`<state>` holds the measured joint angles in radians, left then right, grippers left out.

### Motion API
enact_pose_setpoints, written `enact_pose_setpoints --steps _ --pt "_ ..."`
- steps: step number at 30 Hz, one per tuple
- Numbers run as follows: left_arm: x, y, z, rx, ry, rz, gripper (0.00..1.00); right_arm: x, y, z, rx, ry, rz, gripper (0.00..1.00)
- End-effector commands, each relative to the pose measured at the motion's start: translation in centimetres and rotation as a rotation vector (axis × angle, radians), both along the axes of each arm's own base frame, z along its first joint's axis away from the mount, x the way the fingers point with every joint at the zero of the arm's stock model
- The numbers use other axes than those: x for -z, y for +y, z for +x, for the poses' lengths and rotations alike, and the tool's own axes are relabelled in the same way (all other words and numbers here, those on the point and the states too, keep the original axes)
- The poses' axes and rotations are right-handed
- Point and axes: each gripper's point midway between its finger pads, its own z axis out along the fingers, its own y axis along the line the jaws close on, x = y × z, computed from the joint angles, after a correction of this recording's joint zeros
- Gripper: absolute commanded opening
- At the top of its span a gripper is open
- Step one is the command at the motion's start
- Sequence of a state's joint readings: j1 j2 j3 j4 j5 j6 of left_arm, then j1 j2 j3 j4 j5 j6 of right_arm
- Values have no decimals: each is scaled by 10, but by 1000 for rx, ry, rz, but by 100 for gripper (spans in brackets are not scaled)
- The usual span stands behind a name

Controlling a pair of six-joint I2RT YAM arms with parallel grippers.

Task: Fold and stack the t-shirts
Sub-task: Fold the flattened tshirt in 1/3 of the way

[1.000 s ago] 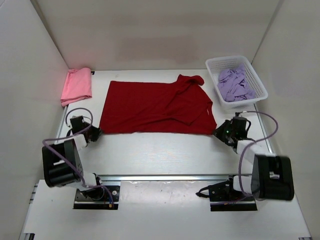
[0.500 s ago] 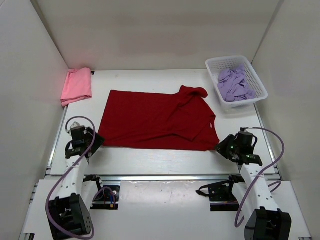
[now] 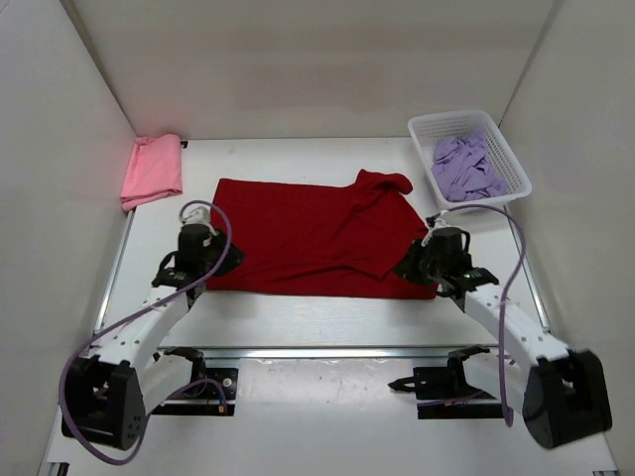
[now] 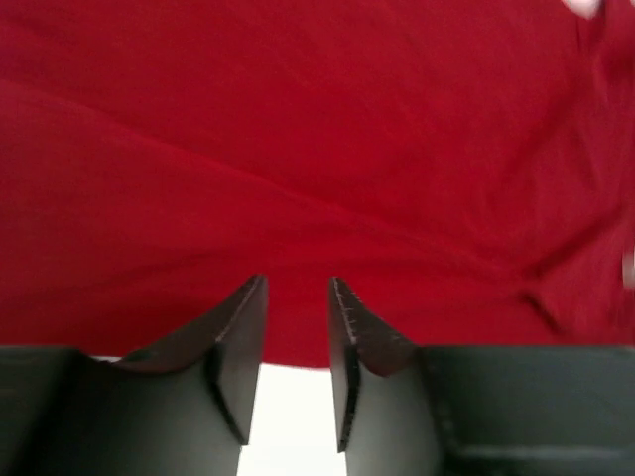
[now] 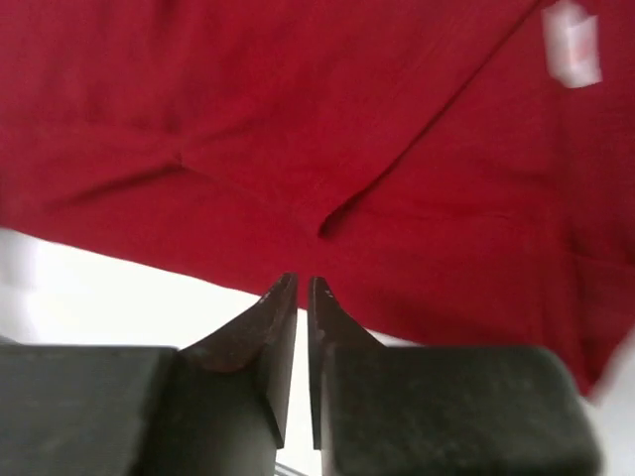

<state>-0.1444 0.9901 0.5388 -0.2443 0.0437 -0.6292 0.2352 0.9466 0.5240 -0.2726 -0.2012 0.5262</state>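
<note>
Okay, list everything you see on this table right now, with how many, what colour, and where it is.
dark red t-shirt: one, dark red, spread flat mid-table
pink t-shirt: one, pink, folded at the far left corner
lavender shirt: one, lavender, bunched inside the basket
basket: one, white mesh plastic, far right corner
table: one, white, under everything
left gripper: one, black, fingers apart at the red shirt's near left hem
right gripper: one, black, fingers almost together at the near right hem

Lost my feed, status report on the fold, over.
Left fingers apart at near hem of dark red shirt. Right fingers almost closed there, grip unclear. Nothing blocking.
</note>
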Motion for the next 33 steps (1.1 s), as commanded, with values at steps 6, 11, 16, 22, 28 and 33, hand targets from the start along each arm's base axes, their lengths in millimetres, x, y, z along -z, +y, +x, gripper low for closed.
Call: enact_pose_setpoints --steps 6,11,16,22,28,33 --pt "21 -63 10 169 -14 -45 41 24 28 35 -82 -15 60 26" --pt "30 -79 10 200 -13 -101 41 43 35 34 -85 44 67 33" --pt "29 -89 1 228 -26 -129 42 51 38 33 -79 60 92 34" --pt "39 -86 -7 229 -6 -140 42 60 46 33 -102 99 111 31" --pt "38 -86 -8 227 -16 -155 41 54 55 39 -131 96 145 15" --pt "30 -91 -4 241 -30 -167 42 41 67 57 -155 90 160 5"
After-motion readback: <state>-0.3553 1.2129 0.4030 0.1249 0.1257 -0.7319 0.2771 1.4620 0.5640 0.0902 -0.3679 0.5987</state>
